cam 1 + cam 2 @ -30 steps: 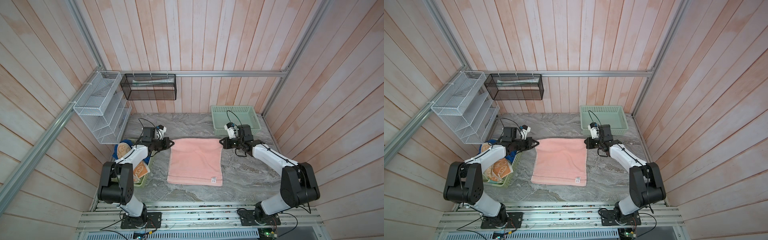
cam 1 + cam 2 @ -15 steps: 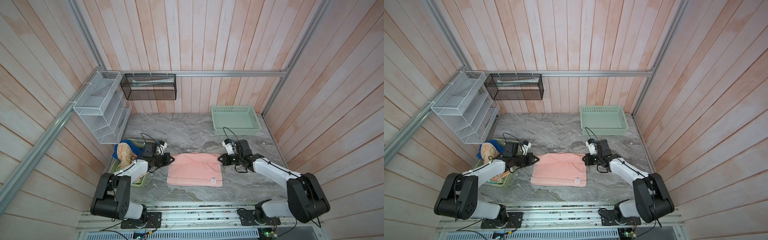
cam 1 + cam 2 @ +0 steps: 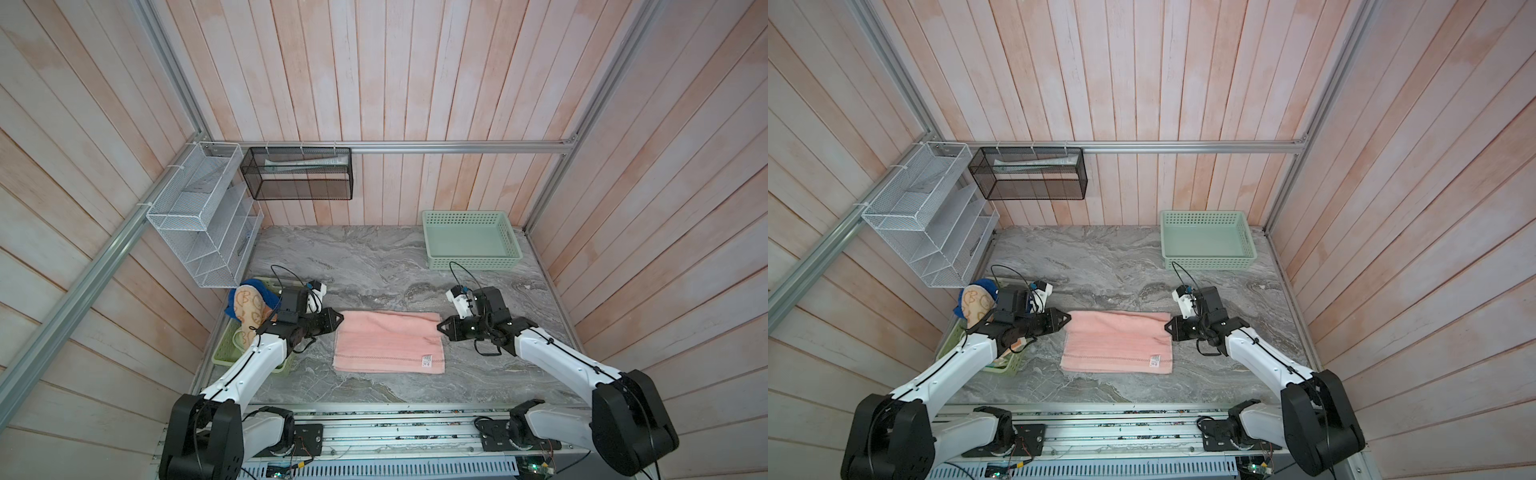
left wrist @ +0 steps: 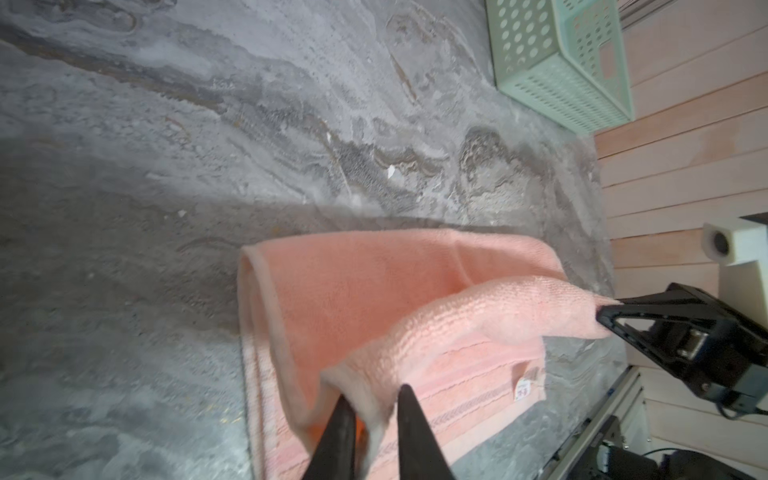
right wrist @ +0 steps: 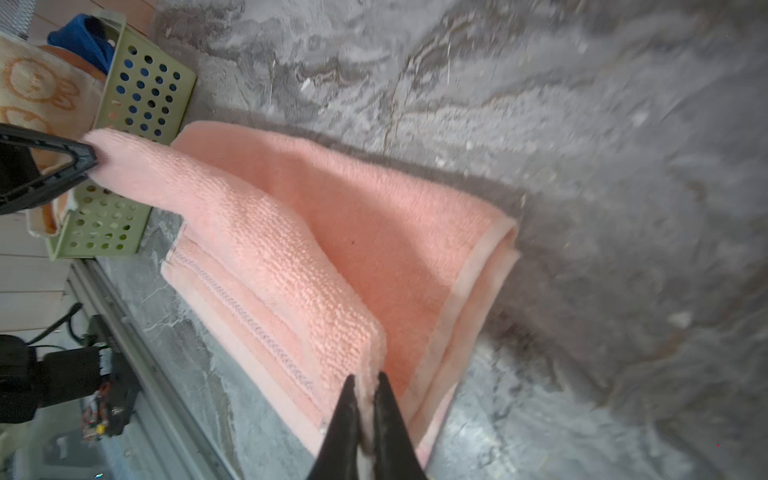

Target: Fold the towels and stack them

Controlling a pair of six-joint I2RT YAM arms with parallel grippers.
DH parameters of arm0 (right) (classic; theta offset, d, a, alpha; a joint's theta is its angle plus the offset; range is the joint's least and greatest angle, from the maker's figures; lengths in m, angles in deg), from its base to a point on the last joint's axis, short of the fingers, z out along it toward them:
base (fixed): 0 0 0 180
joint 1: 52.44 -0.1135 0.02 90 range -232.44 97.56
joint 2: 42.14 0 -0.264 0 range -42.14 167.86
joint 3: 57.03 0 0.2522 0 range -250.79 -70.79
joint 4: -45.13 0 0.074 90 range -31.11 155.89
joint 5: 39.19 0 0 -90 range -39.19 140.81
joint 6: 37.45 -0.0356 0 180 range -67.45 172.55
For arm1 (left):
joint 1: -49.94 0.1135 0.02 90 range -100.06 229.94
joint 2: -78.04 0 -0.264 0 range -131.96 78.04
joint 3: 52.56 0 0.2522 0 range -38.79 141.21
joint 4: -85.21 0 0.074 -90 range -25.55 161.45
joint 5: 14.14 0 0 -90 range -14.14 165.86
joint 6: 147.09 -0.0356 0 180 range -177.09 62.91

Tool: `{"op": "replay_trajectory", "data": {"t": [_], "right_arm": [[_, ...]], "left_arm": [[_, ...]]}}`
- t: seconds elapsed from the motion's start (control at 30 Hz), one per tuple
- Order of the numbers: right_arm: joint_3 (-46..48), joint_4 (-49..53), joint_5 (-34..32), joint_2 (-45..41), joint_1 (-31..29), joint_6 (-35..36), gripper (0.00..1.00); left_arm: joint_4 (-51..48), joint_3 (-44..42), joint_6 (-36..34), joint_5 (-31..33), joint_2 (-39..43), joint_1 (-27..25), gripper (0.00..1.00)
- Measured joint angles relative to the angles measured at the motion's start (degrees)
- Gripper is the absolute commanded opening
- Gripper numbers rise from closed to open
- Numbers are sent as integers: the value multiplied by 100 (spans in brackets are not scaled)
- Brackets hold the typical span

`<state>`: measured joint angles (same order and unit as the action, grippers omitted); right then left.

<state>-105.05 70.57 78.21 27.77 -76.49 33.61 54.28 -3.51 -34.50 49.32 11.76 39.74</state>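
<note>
A pink towel [image 3: 388, 347] [image 3: 1117, 343] lies folded in half on the marble table, fold at the far side. My left gripper [image 3: 340, 325] [image 4: 372, 392] is at its left top corner. Its jaws stand slightly apart, open, and the raised corner of the pink towel [image 4: 353, 299] still lies loosely between them. My right gripper [image 3: 439, 328] [image 5: 365, 380] is shut on the right top corner of the pink towel [image 5: 332, 232], pinching the cloth. A blue towel [image 3: 266, 293] and an orange towel [image 3: 247, 307] with cream figures are piled in the left basket [image 3: 226, 353].
A pale green basket [image 3: 471, 262] stands at the back right with nothing in it. A white wire rack [image 3: 199, 232] and a black mesh shelf [image 3: 297, 174] hang on the walls at the back left. A metal rail runs along the table's front edge.
Both grippers carried the pink towel's far edge toward the front, folding it in half. The left jaws have since parted a little.
</note>
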Motion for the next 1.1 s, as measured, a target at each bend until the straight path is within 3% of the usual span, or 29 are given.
{"op": "replay_trajectory", "data": {"t": [0.1,0.23,0.37,0.67,0.83,0.9,1.0,1.1], "right_arm": [[345,107,72,-295,-293,-254,36],[664,297,22,-1001,-411,-675,41],[802,295,-256,-1421,-402,-1106,44],[586,245,-457,-361,-420,-1591,46],[570,247,-404,-260,-509,-1770,47],[570,223,-369,-249,-518,-1818,47],[557,184,-315,-120,-518,-1856,44],[470,212,-293,153,-518,-1834,36]], "left_arm": [[-227,-267,203,313,481,0,45],[-437,-365,468,557,1025,0,46],[-457,-365,684,592,1021,-61,46],[-905,-369,1196,776,157,-422,53],[-863,-527,1447,748,-39,-564,53],[-846,-573,1526,726,-146,-581,49],[-763,-590,1633,688,-254,-595,29],[-691,-581,1661,686,-291,-601,16]]}}
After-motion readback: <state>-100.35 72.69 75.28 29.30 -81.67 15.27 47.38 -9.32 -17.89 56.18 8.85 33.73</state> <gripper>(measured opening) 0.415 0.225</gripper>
